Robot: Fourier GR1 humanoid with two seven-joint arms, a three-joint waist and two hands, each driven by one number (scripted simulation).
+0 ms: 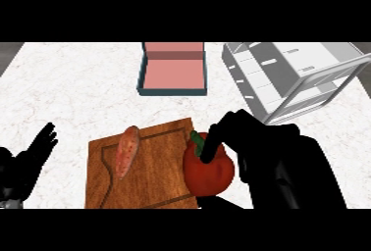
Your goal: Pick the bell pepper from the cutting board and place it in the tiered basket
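The pepper (208, 170), red with a green stem at its top left, is being gripped at the right edge of the board (156, 162), overlapping that edge. It is being clasped by the right hand (279, 157), whose fingers (211, 144) are being curled down over its top and right side; whether it is being lifted off the wood cannot be told. An orange, elongated vegetable (127, 151) is being left lying on the board's left part, well apart from the pepper. The left hand (29, 159) is being kept at the view's left edge, fingers straight and spread, touching nothing. Beyond the board, a teal box (172, 68) with a pink inside is being shown open near the counter's (72, 88) far edge. The white basket (290, 73) is being seen at the upper right, beside the box, tilted in the view
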